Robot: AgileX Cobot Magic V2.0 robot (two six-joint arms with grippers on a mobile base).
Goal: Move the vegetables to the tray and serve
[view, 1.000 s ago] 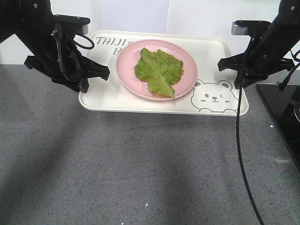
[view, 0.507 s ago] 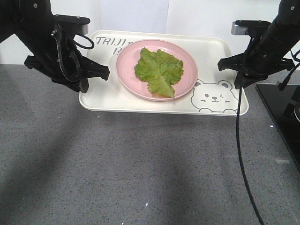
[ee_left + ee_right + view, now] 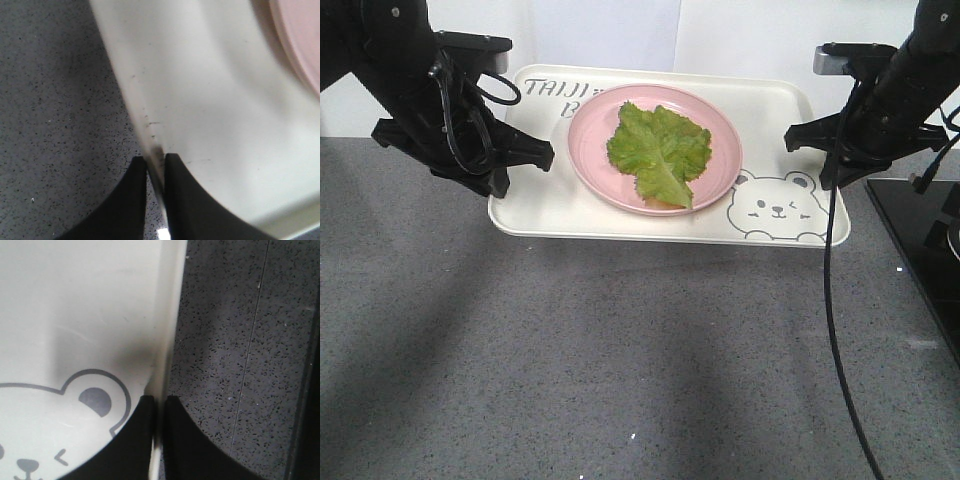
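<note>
A light-green lettuce leaf (image 3: 660, 150) lies on a round pink plate (image 3: 595, 155), which stands on the cream tray (image 3: 555, 205) with grey lettering and a bear face. My left gripper (image 3: 505, 160) is shut on the tray's left rim; in the left wrist view the fingers (image 3: 156, 165) pinch the rim (image 3: 135, 107). My right gripper (image 3: 832, 150) is shut on the tray's right rim; in the right wrist view it (image 3: 160, 402) pinches the rim (image 3: 167, 315) beside the bear's ear. The tray casts a shadow on the counter below.
A dark speckled grey counter (image 3: 620, 360) spreads in front of and under the tray. A black flat device (image 3: 925, 250) lies at the right edge. A black cable (image 3: 828, 300) hangs from the right arm. A white wall is behind.
</note>
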